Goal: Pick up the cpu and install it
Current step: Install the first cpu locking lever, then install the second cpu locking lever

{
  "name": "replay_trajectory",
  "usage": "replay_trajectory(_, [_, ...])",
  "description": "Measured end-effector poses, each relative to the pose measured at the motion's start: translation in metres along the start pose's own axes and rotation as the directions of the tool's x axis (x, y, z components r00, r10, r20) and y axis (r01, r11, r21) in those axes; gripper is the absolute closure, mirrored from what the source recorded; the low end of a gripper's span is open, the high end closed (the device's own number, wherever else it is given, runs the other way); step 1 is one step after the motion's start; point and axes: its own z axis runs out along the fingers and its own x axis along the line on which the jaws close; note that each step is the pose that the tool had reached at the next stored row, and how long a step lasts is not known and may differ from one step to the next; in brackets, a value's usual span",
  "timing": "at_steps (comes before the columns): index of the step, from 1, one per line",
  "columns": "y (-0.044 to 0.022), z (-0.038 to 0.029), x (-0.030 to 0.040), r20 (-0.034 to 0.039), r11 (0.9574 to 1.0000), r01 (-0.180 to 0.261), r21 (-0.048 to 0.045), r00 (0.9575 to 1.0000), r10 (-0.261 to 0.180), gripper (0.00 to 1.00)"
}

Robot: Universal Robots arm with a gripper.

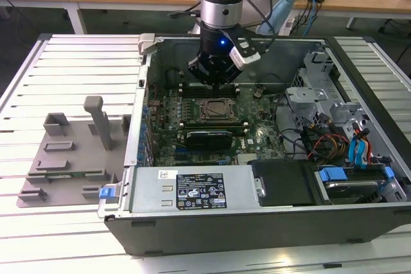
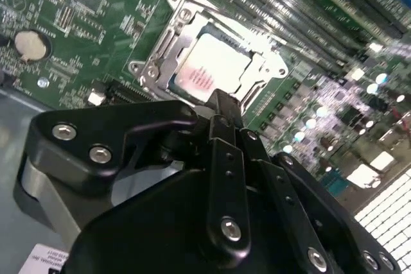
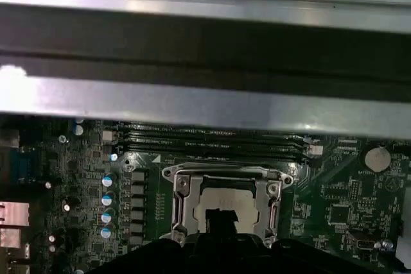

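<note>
The cpu (image 2: pixel 210 68), a small silvery-white square chip, lies flat inside the metal-framed socket (image 1: pixel 216 111) on the green motherboard of the open computer case (image 1: pixel 192 190). In the first wrist view the cpu (image 3: pixel 221 198) sits in the picture's lower middle. My gripper (image 1: pixel 216 85) hangs just above the socket's far edge. Its black fingertips (image 2: pixel 221 102) stand together with nothing seen between them, close over the chip's edge. In the first wrist view the gripper (image 3: pixel 221 218) tip covers part of the chip.
A grey fixture plate (image 1: pixel 70 158) with upright posts lies on the slatted table at the exterior view's left. Memory slots (image 1: pixel 205 91) run behind the socket. Drive cages and cables (image 1: pixel 334 133) fill the case's right side. The case wall (image 3: pixel 205 104) rises close behind.
</note>
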Motion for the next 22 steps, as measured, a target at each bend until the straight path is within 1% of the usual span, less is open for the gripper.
replay_trajectory(3, [-0.0022,-0.0080,0.0000,-0.0001,1.0000,0.000,0.0066,1.0000,0.000,0.89])
replay_trajectory(4, [-0.0030,-0.0092,0.0000,0.0000,1.0000,0.001,0.0073,1.0000,-0.001,0.89])
replay_trajectory(14, [-0.0039,-0.0094,0.0001,0.0000,1.0000,0.001,0.0075,1.0000,-0.001,0.89])
replay_trajectory(15, [-0.0064,-0.0092,0.0002,-0.0001,1.0000,0.001,0.0073,1.0000,-0.001,0.89])
replay_trajectory(16, [-0.0158,-0.0077,0.0001,0.0011,0.9998,0.001,-0.0185,1.0000,-0.001,0.89])
replay_trajectory(17, [-0.0194,-0.0069,-0.0013,0.0016,0.9996,0.000,-0.0294,1.0000,0.000,0.89])
replay_trajectory(18, [-0.0220,-0.0063,-0.0048,0.0009,0.9995,0.001,-0.0316,1.0000,-0.001,0.89])
replay_trajectory(20, [-0.0269,-0.0053,-0.0156,-0.0025,0.9994,0.001,-0.0347,1.0000,-0.001,0.89])
replay_trajectory(21, [-0.0426,-0.0034,-0.0194,-0.0027,0.9985,0.001,-0.0539,1.0000,-0.001,0.89])
replay_trajectory(22, [-0.0479,-0.0028,-0.0191,-0.0024,0.9981,0.001,-0.0617,1.0000,-0.001,0.89])
